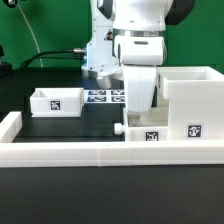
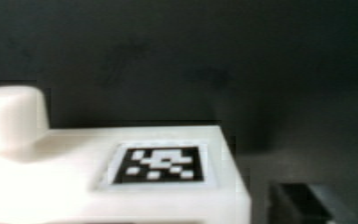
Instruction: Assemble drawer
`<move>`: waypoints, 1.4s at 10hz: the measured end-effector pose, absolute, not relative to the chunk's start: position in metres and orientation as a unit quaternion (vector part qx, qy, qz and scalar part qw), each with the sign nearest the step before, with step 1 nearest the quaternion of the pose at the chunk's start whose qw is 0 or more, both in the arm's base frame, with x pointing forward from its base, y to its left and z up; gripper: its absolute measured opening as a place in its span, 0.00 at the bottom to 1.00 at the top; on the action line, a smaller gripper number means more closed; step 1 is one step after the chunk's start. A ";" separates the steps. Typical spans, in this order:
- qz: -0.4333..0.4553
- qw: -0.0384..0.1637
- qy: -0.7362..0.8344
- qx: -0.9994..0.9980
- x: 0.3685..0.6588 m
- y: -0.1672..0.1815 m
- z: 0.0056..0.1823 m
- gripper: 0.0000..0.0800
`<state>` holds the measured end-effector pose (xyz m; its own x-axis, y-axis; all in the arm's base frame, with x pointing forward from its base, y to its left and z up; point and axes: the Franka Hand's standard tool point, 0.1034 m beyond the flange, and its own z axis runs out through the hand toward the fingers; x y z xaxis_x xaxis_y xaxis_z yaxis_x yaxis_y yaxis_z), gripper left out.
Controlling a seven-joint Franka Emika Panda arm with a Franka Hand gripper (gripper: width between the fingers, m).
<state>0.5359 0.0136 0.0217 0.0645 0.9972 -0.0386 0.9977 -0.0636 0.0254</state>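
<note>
Front wall [image 1: 60, 152]: nearest the exterior camera, in front of the gripper [image 1: 138, 112].
Tray [image 1: 152, 135]: directly under the hand, box shell [image 1: 190, 95] just beside it.
Second tray [image 1: 55, 101]: well away from the hand.
Grip: can't tell, fingertips are hidden.
Risk: an off-centre hold could skew the tray and jam it against the shell.
Unclear: wrist view is blurred.

White plastic everywhere: the shell [image 1: 190, 95] looks smooth and matt, and the far tray [image 1: 57, 101] and near tray [image 1: 140, 133] match it. The near tray's tag [image 2: 163, 165] reads as flat, matt print. The table [image 1: 60, 128] is black and dull. The wall [image 1: 60, 152] is smooth white too. The marker board [image 1: 105, 96] looks thin and printed. The arm [image 1: 140, 20] has a glossier white casing, catching light.
</note>
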 end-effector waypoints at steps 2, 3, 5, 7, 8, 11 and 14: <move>-0.008 0.023 0.681 0.732 0.538 0.015 0.035 0.75; -0.012 0.022 0.680 0.733 0.539 0.013 0.043 0.79; -0.017 0.023 0.679 0.733 0.542 0.007 0.060 0.81; -0.026 0.024 0.690 0.723 0.546 -0.018 0.067 0.81; -0.029 0.022 0.698 0.715 0.547 -0.031 0.065 0.81; -0.029 0.019 0.697 0.716 0.546 -0.041 0.063 0.81; -0.001 -0.012 0.704 0.710 0.544 -0.065 0.058 0.81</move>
<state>0.5442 -0.0654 0.0576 0.0080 0.9999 0.0151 0.9998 -0.0077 -0.0191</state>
